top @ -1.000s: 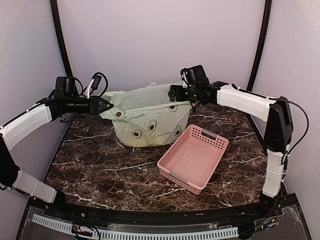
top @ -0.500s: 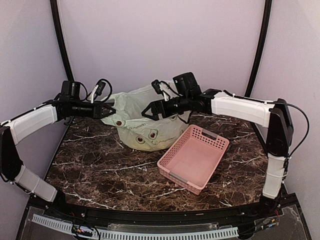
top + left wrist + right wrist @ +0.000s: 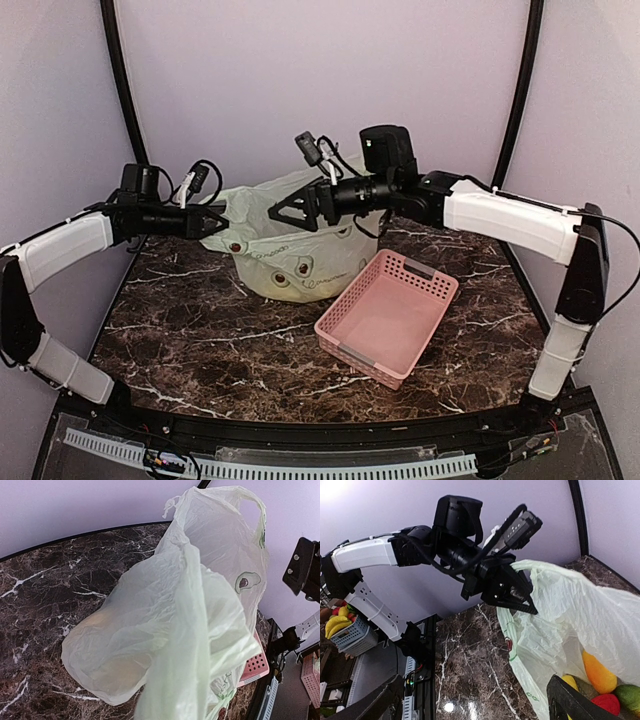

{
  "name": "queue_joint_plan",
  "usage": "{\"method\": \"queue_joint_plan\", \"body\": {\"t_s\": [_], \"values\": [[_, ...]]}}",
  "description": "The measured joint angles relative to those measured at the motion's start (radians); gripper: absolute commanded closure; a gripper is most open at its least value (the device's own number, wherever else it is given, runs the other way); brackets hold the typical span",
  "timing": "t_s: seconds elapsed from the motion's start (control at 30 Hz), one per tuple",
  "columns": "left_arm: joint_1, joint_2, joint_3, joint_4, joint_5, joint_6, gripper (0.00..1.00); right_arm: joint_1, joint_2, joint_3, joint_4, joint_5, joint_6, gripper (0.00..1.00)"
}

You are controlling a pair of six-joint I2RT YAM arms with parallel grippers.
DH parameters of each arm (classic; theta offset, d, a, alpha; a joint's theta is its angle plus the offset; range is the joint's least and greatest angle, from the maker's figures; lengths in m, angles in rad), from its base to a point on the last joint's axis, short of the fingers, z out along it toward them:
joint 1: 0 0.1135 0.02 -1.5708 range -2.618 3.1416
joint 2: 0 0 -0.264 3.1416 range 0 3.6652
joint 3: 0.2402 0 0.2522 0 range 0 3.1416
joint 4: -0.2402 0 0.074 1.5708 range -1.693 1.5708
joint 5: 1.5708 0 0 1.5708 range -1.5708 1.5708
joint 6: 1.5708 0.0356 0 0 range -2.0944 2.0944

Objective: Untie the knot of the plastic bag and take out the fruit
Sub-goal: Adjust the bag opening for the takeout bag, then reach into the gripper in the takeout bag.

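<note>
The plastic bag [image 3: 298, 262] stands on the marble table at the back, pale green with avocado prints, its mouth open. No knot shows. My left gripper [image 3: 216, 222] is shut on the bag's left rim and holds it up; the right wrist view shows its jaws [image 3: 516, 596] pinching the plastic. In the left wrist view the bag [image 3: 170, 625] covers my own fingers. My right gripper [image 3: 285, 214] is open and empty, hovering above the bag's mouth. The fruit [image 3: 599, 673] lies inside the bag: a yellow-orange piece, a red one [image 3: 606, 703] and a green one [image 3: 628, 695].
A pink slotted basket [image 3: 386, 316] stands tilted on the table right of the bag, nothing in it; its corner shows in the left wrist view [image 3: 255, 664]. Bare marble table [image 3: 210, 340] lies in front. Black frame posts stand at both back corners.
My right gripper has swung left over the bag and risen, staying open. The bag has gone slack and narrower. The left gripper has kept its hold.
</note>
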Motion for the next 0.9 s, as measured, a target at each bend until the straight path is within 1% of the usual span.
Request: {"method": "queue_joint_plan", "body": {"t_s": [0.1,0.17,0.3,0.47,0.57,0.6,0.83,0.9], "values": [[0.0,-0.022,-0.019,0.0,0.004,0.009,0.99,0.0,-0.029,0.017,-0.015,0.101,0.01,0.23],[0.0,-0.039,-0.037,-0.001,0.006,0.02,0.99,0.0,-0.019,0.048,-0.05,0.174,0.013,0.29],[-0.005,-0.071,-0.077,-0.003,0.0,0.031,0.99,0.007,0.05,0.119,-0.138,0.317,0.027,0.43],[-0.02,-0.093,-0.138,0.009,-0.029,0.017,0.99,0.043,0.129,0.108,-0.202,0.38,0.063,0.61],[-0.03,-0.106,-0.196,0.02,-0.05,-0.013,0.99,0.08,0.153,0.058,-0.21,0.386,0.102,0.69],[-0.034,-0.11,-0.214,0.023,-0.058,-0.025,0.99,0.092,0.163,0.042,-0.211,0.389,0.114,0.71],[-0.075,-0.188,-0.338,0.097,-0.124,-0.118,0.99,0.145,0.187,-0.058,-0.237,0.4,0.161,0.73],[-0.095,-0.208,-0.378,0.121,-0.15,-0.141,0.99,0.151,0.187,-0.067,-0.256,0.406,0.168,0.72]]}}
